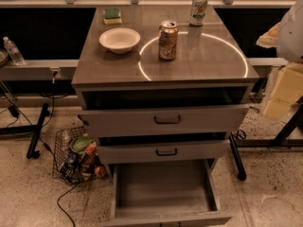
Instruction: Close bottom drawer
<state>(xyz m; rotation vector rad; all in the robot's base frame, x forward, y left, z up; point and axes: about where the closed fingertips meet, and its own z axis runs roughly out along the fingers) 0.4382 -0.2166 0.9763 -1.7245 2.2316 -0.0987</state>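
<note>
The bottom drawer (pixel 163 188) of the grey cabinet is pulled far out, and its plain grey box interior is empty. Its front (pixel 165 219) lies at the picture's lower edge, with the handle cut off from view. The middle drawer (pixel 163 151) and the top drawer (pixel 163 119) above it are each pulled out a little and show black bar handles. My gripper (pixel 282 91) shows as a cream and white shape at the right edge, level with the cabinet top and well away from the bottom drawer.
On the cabinet top (pixel 213 56) stand a white bowl (pixel 119 39), an orange can (pixel 167 40), a green-and-white can (pixel 199 8) and a sponge (pixel 112 16). A wire basket (pixel 78 155) of snacks sits on the floor left of the drawers. Black stand legs (pixel 236 160) and cables flank the cabinet.
</note>
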